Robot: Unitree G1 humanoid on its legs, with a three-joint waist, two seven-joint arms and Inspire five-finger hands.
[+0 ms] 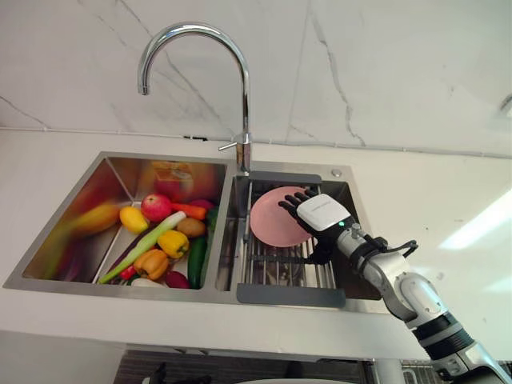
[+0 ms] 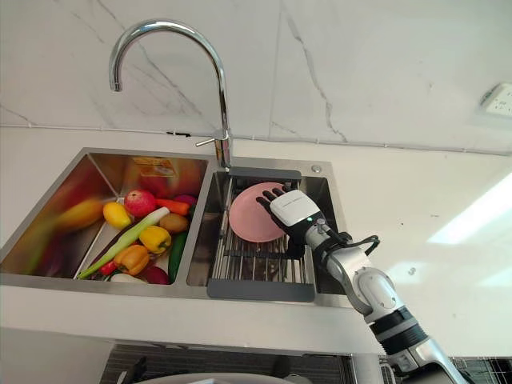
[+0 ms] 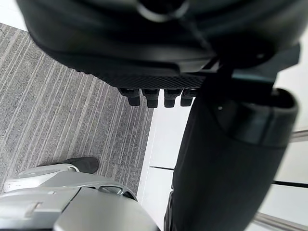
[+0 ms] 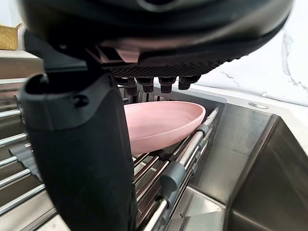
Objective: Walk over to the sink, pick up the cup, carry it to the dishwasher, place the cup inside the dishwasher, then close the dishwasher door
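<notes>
A shallow pink dish (image 1: 270, 218) leans tilted on the metal rack (image 1: 280, 272) in the sink's right basin; no cup is visible. My right hand (image 1: 322, 214) reaches down into that basin from the right, its fingers straight and resting against the dish's right side, open and holding nothing. The right wrist view has the pink dish (image 4: 163, 122) lying on the rack bars (image 4: 187, 154) just past the fingertips (image 4: 154, 85), with the thumb (image 4: 82, 159) apart from it. My left hand (image 3: 144, 48) hangs low over grey floor, open and empty.
The left basin (image 1: 88, 184) holds several vegetables and fruit (image 1: 164, 236). A tall curved tap (image 1: 244, 104) stands behind the divider between basins. White counter (image 1: 448, 200) surrounds the sink, with a marble wall behind. A grey shoe (image 3: 43, 175) shows on the floor.
</notes>
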